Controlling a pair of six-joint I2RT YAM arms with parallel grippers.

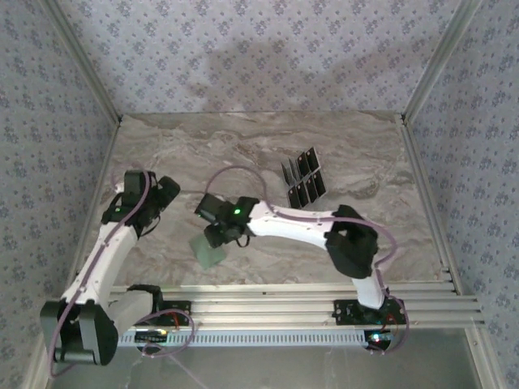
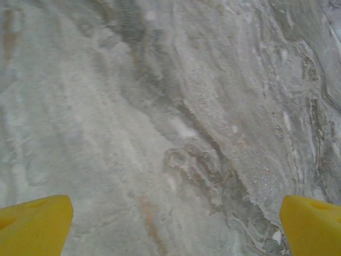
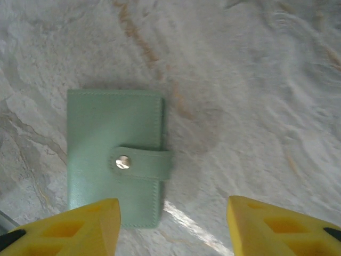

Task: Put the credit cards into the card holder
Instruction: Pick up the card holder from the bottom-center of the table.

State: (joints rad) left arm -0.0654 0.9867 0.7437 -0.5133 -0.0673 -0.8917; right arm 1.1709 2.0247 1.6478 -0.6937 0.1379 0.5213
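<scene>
The card holder is a pale green wallet lying closed on the marble table, its snap tab fastened. In the top view the card holder lies near the table's front, left of centre. My right gripper hovers over it, jaws apart and holding nothing. Its left yellow finger overlaps the wallet's lower edge, and its right finger is over bare table. The credit cards, several small black rectangles, lie in a cluster further back and to the right. My left gripper is open over bare marble.
The right arm stretches leftward across the table's front. The left arm stands by the left wall. Patterned walls and metal rails border the marble top.
</scene>
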